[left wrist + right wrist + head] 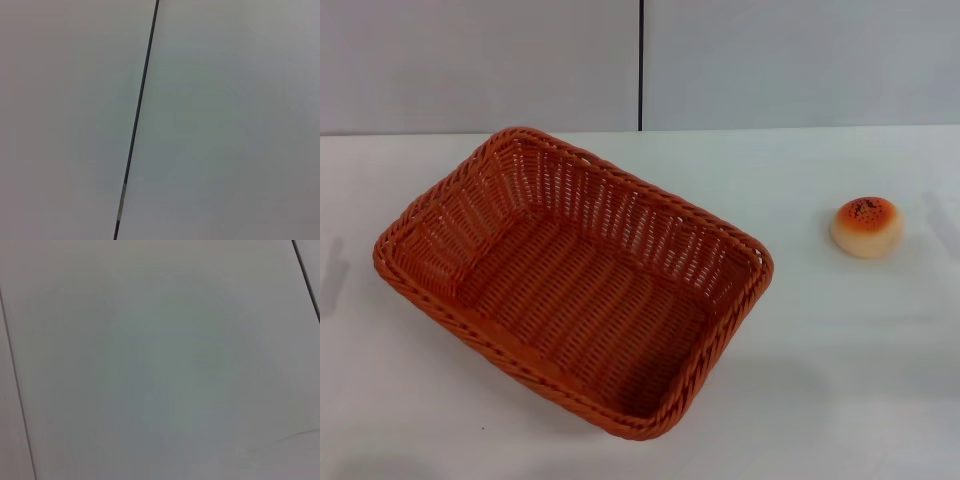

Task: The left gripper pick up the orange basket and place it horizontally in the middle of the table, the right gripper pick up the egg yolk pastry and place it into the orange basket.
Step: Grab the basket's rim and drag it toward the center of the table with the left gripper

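Note:
The orange basket [570, 280] lies on the white table [840, 360] in the head view, left of centre, turned at a slant with one corner toward the front edge. It holds nothing. The egg yolk pastry [866, 226] sits alone on the table at the right, glossy orange top up, well apart from the basket. Neither gripper shows in any view. Both wrist views show only grey wall panels.
A grey panelled wall [790, 60] with a dark vertical seam [640, 65] stands behind the table's far edge. The same kind of seam [137, 120] crosses the left wrist view. Bare tabletop lies between basket and pastry.

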Robot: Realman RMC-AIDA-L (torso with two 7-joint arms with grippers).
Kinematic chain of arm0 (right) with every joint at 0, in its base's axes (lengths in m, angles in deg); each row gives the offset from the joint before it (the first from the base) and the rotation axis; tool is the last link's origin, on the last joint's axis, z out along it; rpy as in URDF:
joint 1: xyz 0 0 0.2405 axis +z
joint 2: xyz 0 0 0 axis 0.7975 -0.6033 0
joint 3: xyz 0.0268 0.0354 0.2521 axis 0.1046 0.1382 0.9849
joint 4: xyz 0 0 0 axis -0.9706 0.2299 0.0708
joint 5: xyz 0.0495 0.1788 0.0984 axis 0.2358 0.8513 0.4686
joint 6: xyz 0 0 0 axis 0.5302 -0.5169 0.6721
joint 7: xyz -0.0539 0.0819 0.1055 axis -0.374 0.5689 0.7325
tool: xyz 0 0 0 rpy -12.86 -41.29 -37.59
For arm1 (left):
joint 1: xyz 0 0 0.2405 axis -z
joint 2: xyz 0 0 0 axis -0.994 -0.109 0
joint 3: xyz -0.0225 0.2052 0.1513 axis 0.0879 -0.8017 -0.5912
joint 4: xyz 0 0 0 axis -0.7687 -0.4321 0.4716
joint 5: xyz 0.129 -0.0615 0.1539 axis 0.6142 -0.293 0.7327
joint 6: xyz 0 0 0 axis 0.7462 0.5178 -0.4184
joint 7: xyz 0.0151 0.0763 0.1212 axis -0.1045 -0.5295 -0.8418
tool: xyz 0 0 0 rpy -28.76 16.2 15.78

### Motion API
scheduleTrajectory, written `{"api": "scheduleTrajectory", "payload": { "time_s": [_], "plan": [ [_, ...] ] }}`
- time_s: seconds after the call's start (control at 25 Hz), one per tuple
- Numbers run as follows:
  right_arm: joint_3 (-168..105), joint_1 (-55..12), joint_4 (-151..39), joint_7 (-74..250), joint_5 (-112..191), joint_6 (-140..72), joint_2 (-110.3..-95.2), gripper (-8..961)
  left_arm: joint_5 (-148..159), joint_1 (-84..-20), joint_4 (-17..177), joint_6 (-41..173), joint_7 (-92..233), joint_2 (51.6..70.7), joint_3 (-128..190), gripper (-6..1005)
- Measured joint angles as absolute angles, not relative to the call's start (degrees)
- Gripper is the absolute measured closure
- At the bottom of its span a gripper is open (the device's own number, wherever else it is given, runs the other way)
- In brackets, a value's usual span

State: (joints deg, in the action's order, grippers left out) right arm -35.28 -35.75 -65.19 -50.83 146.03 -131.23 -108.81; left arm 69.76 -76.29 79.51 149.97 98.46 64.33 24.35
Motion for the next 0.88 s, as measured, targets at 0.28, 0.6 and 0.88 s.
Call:
{"api": "scheduleTrajectory", "payload": {
  "time_s": [0.28,0.6,0.88],
  "plan": [
    [-35.3,-36.0,-65.2,-49.9,146.0,-131.4,-108.76,259,69.8,-76.0,79.5,149.0,98.2,64.54,23.0,316],
    [-35.3,-35.5,-65.2,-49.3,146.0,-131.0,-108.67,260,69.8,-75.1,78.0,148.9,98.4,64.38,19.5,318],
    [-35.4,-35.4,-65.0,-49.3,145.5,-131.0,-108.85,259,69.9,-73.5,62.8,145.5,112.4,64.2,10.1,319]
  ]
}}
